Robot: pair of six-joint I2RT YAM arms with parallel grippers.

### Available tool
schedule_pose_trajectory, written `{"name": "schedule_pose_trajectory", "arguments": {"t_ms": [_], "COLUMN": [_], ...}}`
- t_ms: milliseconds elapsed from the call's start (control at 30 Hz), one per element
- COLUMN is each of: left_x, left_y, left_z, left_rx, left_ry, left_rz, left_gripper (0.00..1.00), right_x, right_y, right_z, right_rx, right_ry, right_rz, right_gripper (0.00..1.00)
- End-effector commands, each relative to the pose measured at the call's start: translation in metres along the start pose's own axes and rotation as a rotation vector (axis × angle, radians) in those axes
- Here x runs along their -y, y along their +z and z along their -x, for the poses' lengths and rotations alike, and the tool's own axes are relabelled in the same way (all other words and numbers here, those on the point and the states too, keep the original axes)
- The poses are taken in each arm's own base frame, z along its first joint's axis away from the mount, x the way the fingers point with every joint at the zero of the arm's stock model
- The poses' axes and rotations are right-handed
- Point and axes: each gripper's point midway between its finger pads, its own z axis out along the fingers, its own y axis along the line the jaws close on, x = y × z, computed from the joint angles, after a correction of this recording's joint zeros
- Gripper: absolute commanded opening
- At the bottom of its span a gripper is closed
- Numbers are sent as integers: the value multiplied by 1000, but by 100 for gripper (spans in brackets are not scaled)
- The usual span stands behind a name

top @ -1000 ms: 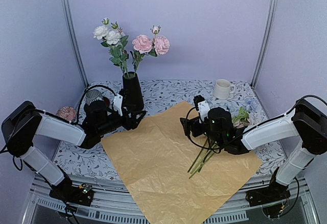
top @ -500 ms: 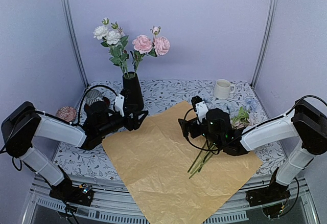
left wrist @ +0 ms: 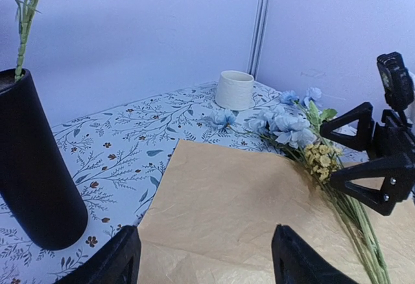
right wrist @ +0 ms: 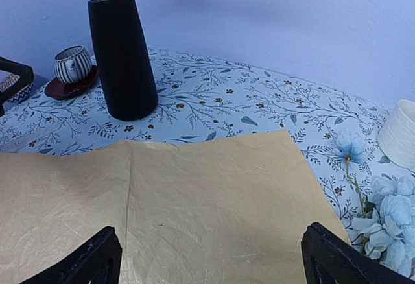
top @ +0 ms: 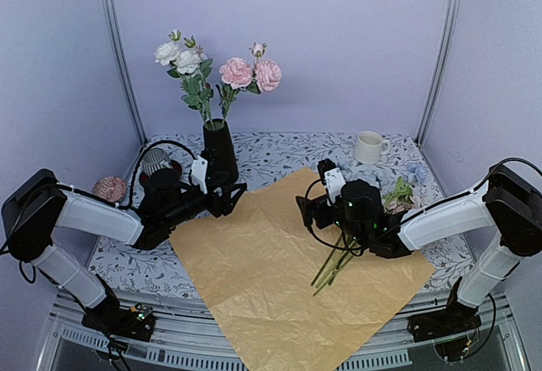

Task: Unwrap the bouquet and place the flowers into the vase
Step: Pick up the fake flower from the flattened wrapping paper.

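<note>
Left jaws: partly open, nothing between, low over left edge of flat crinkled tan paper sheet (top: 271,278), just beside tall matte black tapered vase (top: 219,152). Right jaws: spread fully, empty, above sheet's right part. Vase upright on floral-print bench (top: 279,146), holding pink and white roses (top: 222,70). Pale blue and yellow flowers (left wrist: 305,135) lie at sheet's right edge, green stems (top: 332,265) across paper. White mug (top: 368,146) behind.

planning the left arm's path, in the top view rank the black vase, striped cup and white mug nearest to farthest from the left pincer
1. black vase, just behind the left pincer
2. striped cup, back left
3. white mug, far back right
</note>
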Motion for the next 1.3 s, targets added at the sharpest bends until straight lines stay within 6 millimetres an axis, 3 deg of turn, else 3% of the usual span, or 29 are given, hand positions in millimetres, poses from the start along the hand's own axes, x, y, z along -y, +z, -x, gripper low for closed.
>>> {"name": "schedule_pose_trajectory", "arguments": {"t_ms": [0, 333, 700, 1133, 1267], "left_x": [5, 8, 9, 10, 10], "left_y": [-3, -3, -3, -3, -3], "left_z": [10, 10, 11, 11, 11], "left_rx": [31, 32, 33, 34, 33], "left_ry": [22, 22, 30, 34, 35], "left_rz": [-3, -4, 1, 1, 2], "left_gripper": [71, 71, 72, 71, 72], "right_x": [-1, -1, -13, -12, -8], "right_y": [3, 6, 0, -1, -8], "right_z": [6, 11, 13, 15, 24], "right_rx": [10, 10, 21, 38, 104], "right_ry": [0, 16, 26, 24, -9], "right_rz": [-19, -126, -38, -36, -40], "right_gripper": [99, 99, 99, 99, 99]}}
